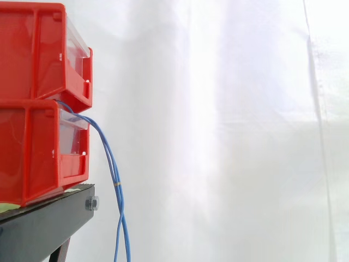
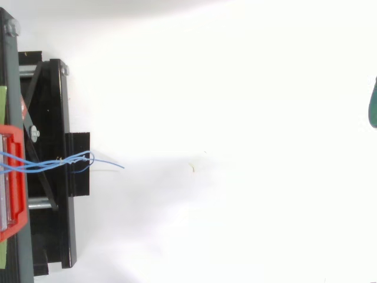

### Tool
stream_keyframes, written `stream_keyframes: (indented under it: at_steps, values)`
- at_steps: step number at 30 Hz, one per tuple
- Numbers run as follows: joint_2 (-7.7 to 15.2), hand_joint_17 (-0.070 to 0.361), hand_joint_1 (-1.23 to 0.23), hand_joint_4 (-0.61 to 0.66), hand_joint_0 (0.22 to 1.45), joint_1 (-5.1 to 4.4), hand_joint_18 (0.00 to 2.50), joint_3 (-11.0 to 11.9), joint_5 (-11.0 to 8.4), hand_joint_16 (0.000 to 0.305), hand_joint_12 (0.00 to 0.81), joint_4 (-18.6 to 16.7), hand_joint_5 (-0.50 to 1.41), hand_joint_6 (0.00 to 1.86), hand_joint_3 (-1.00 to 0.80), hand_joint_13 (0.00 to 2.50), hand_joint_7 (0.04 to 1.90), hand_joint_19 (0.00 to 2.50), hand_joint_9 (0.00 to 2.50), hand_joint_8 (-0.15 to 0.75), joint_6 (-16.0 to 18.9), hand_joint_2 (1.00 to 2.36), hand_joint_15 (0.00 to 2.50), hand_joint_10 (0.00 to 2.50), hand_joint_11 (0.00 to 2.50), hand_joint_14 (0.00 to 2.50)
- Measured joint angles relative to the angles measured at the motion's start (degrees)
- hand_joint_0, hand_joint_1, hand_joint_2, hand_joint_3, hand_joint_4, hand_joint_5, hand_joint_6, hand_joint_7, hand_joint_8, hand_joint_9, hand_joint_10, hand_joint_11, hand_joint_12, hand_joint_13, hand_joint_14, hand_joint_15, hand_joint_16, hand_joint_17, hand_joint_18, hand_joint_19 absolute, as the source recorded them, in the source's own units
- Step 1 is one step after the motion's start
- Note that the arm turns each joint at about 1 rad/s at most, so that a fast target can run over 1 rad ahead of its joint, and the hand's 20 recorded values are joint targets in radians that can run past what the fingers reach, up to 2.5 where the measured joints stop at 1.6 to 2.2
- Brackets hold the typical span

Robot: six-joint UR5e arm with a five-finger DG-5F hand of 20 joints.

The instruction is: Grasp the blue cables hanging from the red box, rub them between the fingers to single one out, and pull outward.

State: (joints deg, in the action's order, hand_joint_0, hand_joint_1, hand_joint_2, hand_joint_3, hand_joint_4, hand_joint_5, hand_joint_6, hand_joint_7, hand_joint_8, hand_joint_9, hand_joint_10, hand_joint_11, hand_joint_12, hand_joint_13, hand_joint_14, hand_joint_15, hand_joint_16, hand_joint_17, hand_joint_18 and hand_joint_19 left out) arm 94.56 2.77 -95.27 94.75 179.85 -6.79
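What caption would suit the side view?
Thin blue cables hang from two stacked red plastic bins on a black stand.

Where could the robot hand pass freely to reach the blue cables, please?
The whole stretch right of the cables, before the curtain, is bare; an approach from the right looks free. It is crowded at left, where the cables leave the red bins and hang close by the stand.

Blue cables (image 1: 112, 165) from lower red bin (image 1: 34, 155)
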Motion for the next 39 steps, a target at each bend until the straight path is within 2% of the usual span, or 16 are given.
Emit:
stream_keyframes:
  at_steps: [6,11,16,21,26,29,34,39]
  values:
    - [0.28,0.132,-0.81,0.31,0.54,-0.25,0.73,0.00,-0.11,0.059,0.400,-4.22,-0.17,0.50,-0.50,0.58,0.89,0.44,0.69,0.319,-0.62,1.00,0.31,0.01,0.35,0.01]
    - [0.65,0.135,-0.78,0.32,0.51,-0.62,0.73,0.00,-1.16,0.060,0.408,-7.90,-0.16,0.50,-0.50,0.58,0.90,0.45,0.70,0.326,-1.48,1.00,0.31,0.01,0.36,0.01]
    - [2.96,0.137,-0.77,0.32,0.50,-0.93,0.72,0.00,-2.39,0.061,0.412,-8.38,-0.15,0.50,-0.50,0.57,0.92,0.45,0.70,0.332,-1.42,1.00,0.31,0.01,0.36,0.01]
    - [5.22,0.140,-0.78,0.33,0.49,-1.03,0.71,0.00,-2.61,0.062,0.419,-8.64,-0.14,0.50,-0.50,0.56,0.97,0.44,0.71,0.337,-0.98,1.00,0.31,0.01,0.36,0.01]
    - [6.44,0.144,-0.81,0.33,0.47,-1.18,0.71,0.00,-2.84,0.064,0.430,-11.12,-0.13,0.50,-0.50,0.56,1.00,0.43,0.71,0.344,-1.17,1.00,0.30,0.01,0.37,0.01]
    - [7.14,0.149,-0.82,0.33,0.45,-1.35,0.71,0.00,-3.71,0.066,0.440,-13.04,-0.12,0.50,-0.50,0.55,1.00,0.42,0.71,0.349,-1.62,1.00,0.31,0.01,0.37,0.01]
    - [9.51,0.158,-0.81,0.33,0.41,-1.70,0.70,0.00,-6.38,0.070,0.457,-14.70,-0.12,0.50,-0.50,0.54,0.97,0.41,0.71,0.354,-2.41,1.00,0.30,0.01,0.35,0.01]
    - [11.79,0.165,-0.71,0.32,0.38,-2.20,0.70,0.00,-7.99,0.073,0.475,-17.69,-0.12,0.50,-0.50,0.54,0.92,0.40,0.72,0.360,-2.54,1.00,0.29,0.01,0.34,0.01]
